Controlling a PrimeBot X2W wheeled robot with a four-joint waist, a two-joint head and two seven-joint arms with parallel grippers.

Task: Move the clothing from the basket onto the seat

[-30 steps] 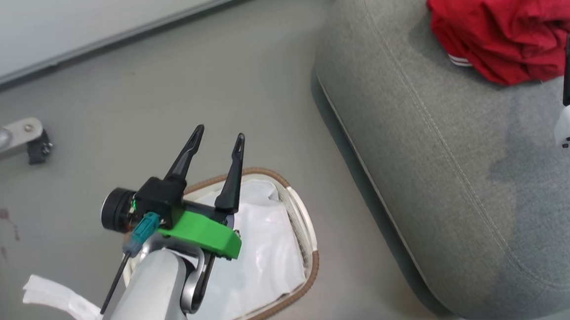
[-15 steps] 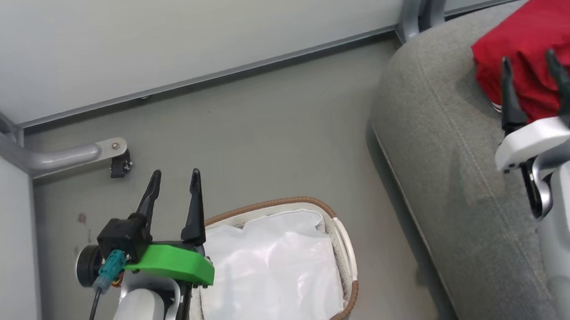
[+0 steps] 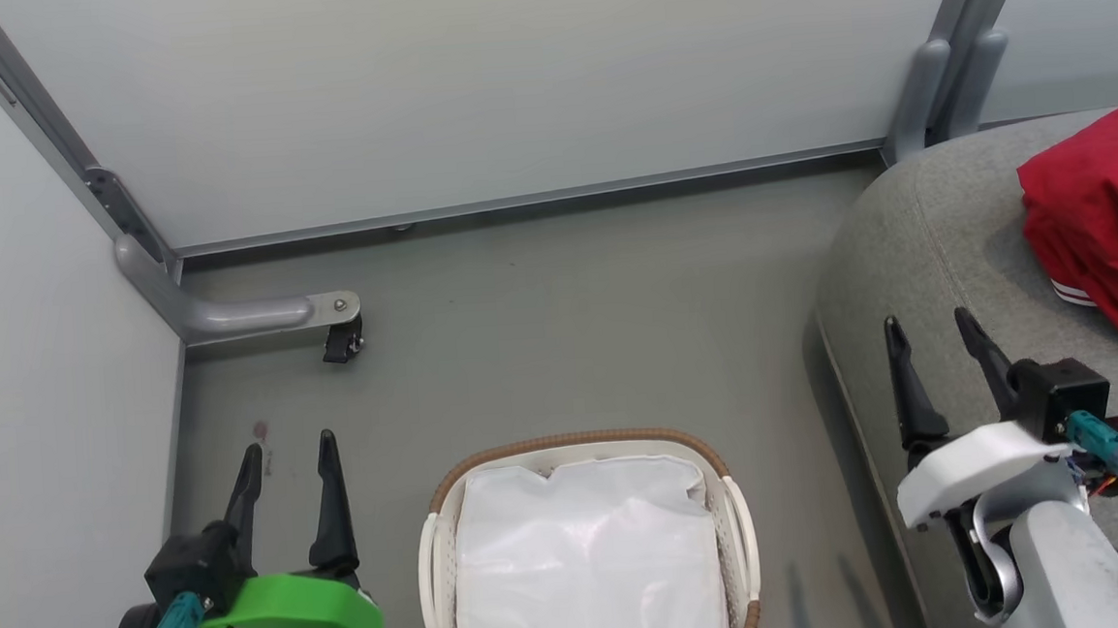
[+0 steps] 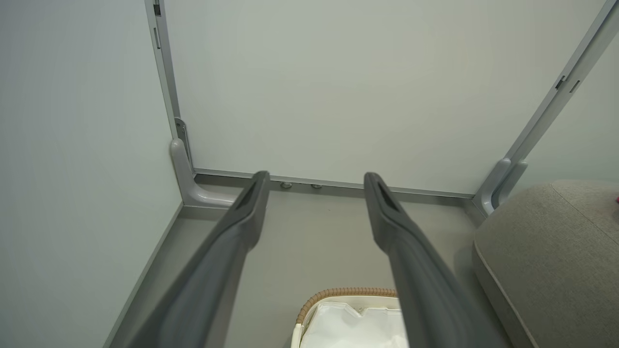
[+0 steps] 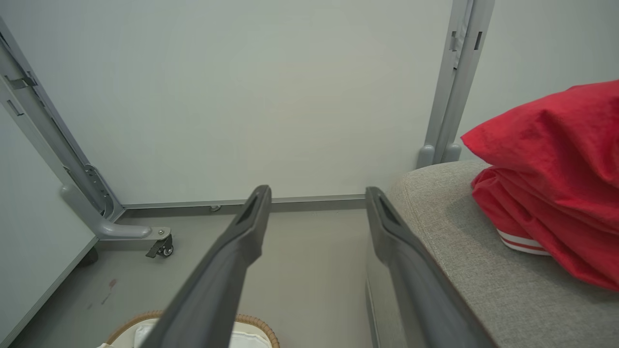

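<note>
Left pincer [image 4: 316, 178]: fingers [image 4: 227, 251] spread wide, nothing between them, pointing toward 12 o'clock at a pale wall panel [image 4: 338, 87]. At 6 o'clock, the basket [image 4: 346, 292], with brown woven rim and white liner [image 4: 358, 324], stands on the grey floor [image 4: 314, 241]. At 4 o'clock, the grey seat [image 4: 546, 251], its rounded corner nearest the basket.

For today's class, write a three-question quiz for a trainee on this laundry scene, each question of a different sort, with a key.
1. The basket holds just its white liner. Where is the red clothing?
2. True or false: the left gripper is shut.
3. Which is nearer the seat: A, left gripper; B, right gripper?
Key: 1, on the seat; 2, false, it is open; 3, B.
</note>
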